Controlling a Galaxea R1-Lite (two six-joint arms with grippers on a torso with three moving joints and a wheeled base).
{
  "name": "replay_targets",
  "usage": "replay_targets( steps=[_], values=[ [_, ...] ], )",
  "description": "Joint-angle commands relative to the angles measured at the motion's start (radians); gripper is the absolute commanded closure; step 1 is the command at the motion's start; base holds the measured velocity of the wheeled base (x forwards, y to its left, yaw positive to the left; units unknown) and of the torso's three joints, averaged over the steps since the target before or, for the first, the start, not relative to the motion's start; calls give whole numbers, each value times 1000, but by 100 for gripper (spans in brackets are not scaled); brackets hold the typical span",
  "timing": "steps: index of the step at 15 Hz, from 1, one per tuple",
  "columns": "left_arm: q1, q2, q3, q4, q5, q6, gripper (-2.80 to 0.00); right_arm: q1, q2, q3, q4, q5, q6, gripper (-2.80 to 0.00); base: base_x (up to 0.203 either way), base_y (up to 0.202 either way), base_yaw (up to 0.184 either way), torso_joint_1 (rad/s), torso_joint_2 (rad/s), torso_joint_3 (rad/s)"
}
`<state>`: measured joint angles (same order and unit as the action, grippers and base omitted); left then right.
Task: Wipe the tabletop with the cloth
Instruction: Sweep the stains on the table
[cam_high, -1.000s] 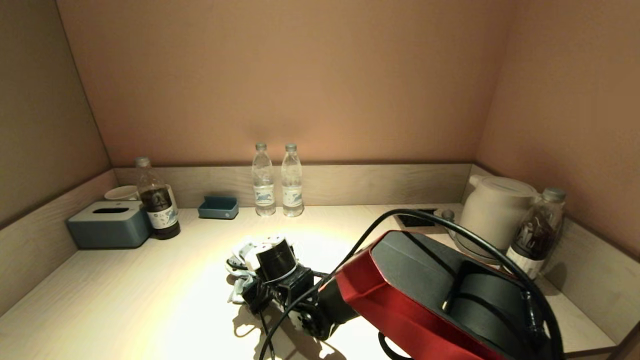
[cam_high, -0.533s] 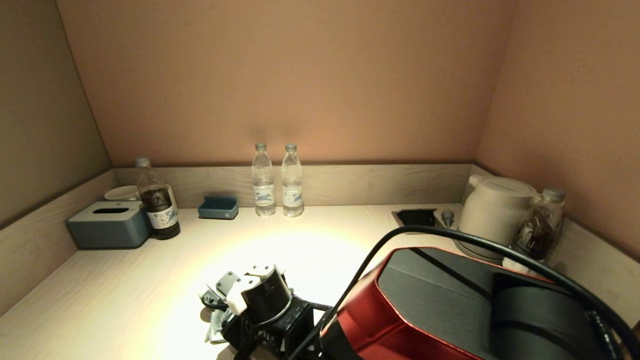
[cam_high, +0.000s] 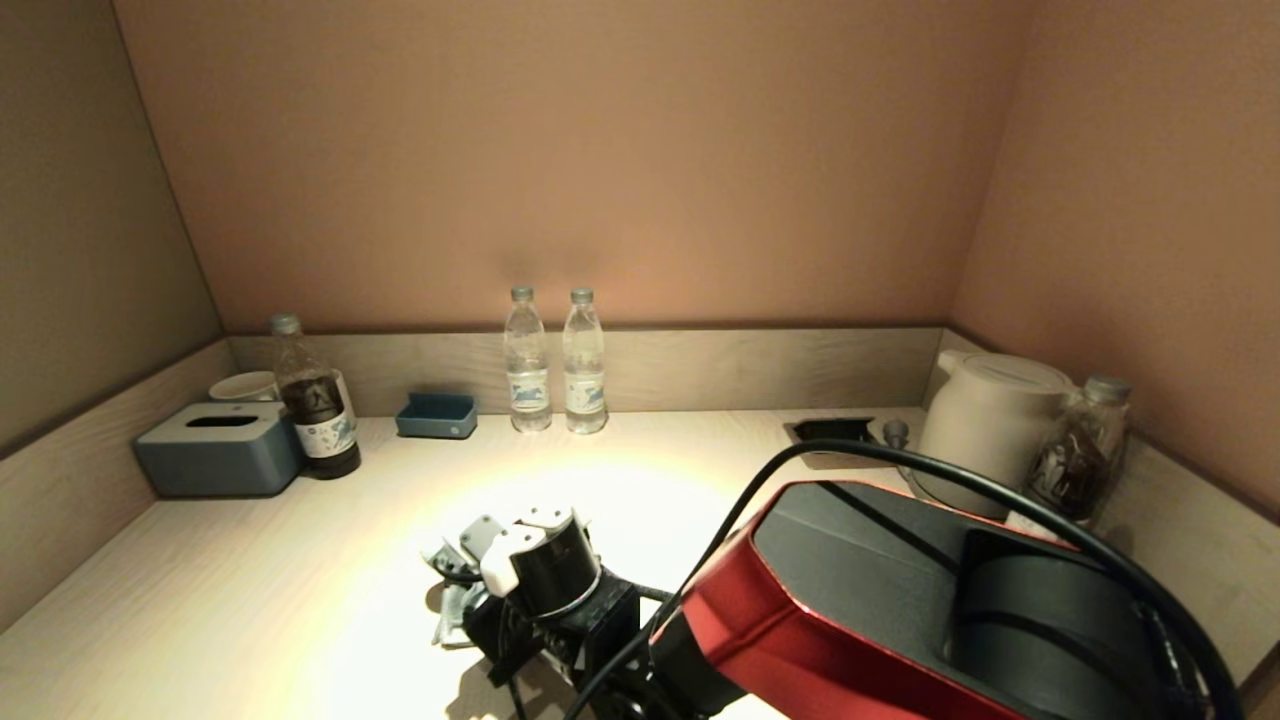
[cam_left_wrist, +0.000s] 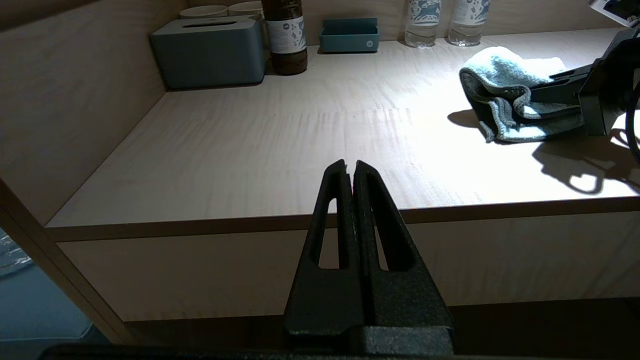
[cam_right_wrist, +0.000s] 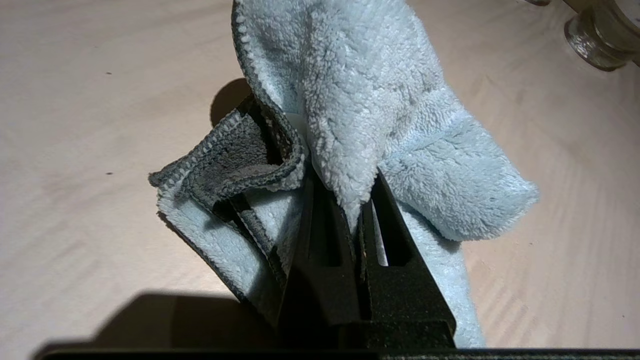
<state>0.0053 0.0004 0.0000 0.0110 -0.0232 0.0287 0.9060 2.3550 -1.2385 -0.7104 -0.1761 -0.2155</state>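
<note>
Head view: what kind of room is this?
Probably a hotel room's drinks nook: a white kettle, two water bottles and a tissue box line the walled tabletop.

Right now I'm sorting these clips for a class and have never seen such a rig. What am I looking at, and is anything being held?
It is a two-armed robot at a tabletop. One picture looks down from its head; the other two come from cameras on each wrist. The right gripper, on the red arm, is shut on the light-blue cloth, holding it over the wood. The left gripper waits shut, before the front edge. At the back stand a tissue box, bottles and a kettle.
</note>
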Motion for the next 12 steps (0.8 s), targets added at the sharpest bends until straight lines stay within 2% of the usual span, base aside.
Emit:
replay_targets(
  steps=[1, 10, 12],
  values=[
    [1, 0, 0, 0, 0, 0, 0, -32, 38, -9, -2, -4, -3, 0, 0, 0, 0, 0, 0, 0],
    [1, 0, 0, 0, 0, 0, 0, -121, -17, 71, -7, -39, -1, 0, 0, 0, 0, 0, 0, 0],
    [1, 0, 0, 0, 0, 0, 0, -170, -82, 116, -6, -40, -3, 0, 0, 0, 0, 0, 0, 0]
  ],
)
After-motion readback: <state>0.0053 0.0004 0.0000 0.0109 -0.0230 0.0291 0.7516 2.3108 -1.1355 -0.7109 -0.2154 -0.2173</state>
